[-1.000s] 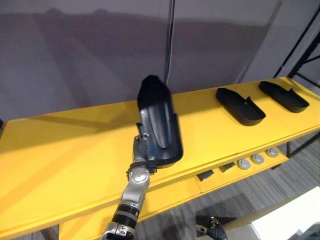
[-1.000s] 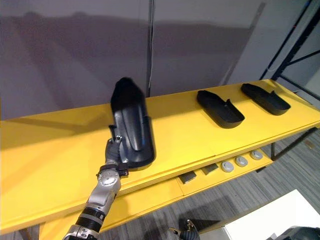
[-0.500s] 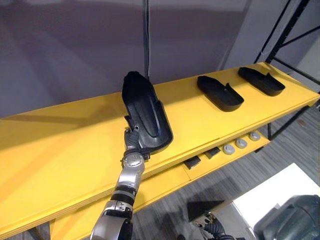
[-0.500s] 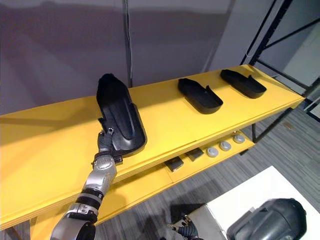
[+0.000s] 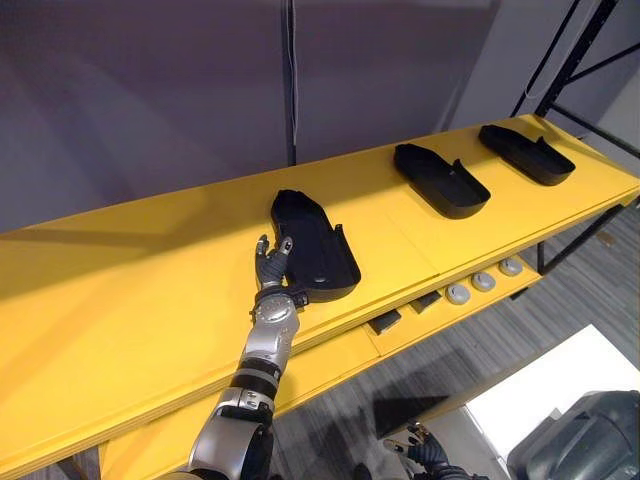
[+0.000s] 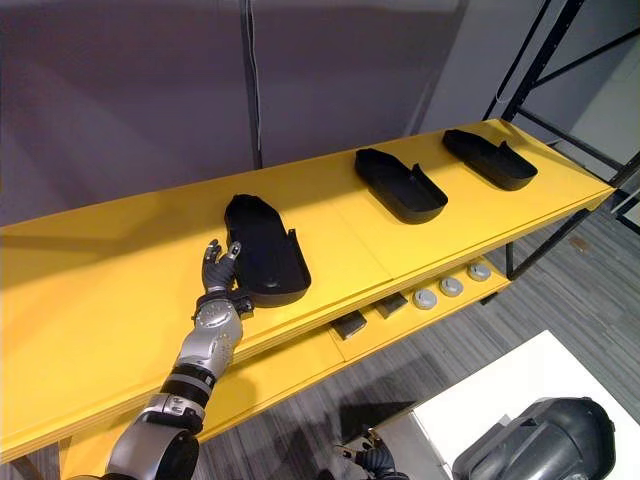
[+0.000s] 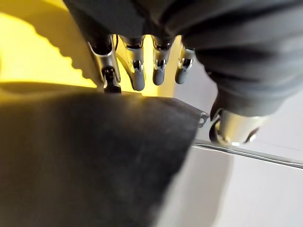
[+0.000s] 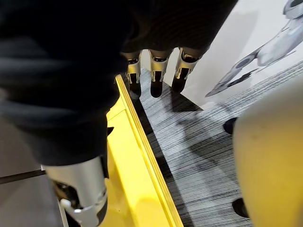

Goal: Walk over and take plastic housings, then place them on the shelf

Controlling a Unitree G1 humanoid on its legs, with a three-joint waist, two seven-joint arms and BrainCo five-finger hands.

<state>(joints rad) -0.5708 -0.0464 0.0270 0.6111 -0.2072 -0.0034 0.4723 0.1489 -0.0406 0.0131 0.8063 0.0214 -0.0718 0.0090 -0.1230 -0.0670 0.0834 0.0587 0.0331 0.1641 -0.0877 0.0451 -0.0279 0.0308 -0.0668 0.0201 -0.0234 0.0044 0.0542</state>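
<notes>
Your left hand (image 5: 272, 264) rests on the shelf (image 5: 120, 280) against the left side of the housing's (image 5: 315, 243) near end. Its fingers are straight and spread, curled round nothing. You cannot tell whether the fingertips touch the rim or stop just beside it. The housing lies flat on the shelf with its hollow side up. Its long axis runs from the shelf's front edge toward the back, and the far end leans a little left. From your left hand, then, the housing lies directly to the right and ahead, so this hand is by far the nearer.

Right of that housing, well apart along the shelf, sit a second housing (image 5: 440, 180) and a third housing (image 5: 525, 153). Both lie at much the same angle.

Your right hand (image 8: 158, 71) hangs low, below the housing's level, by the shelf's front edge, with its fingers relaxed and empty. By the look of it this placement is done, so pull the left hand away leftward.
</notes>
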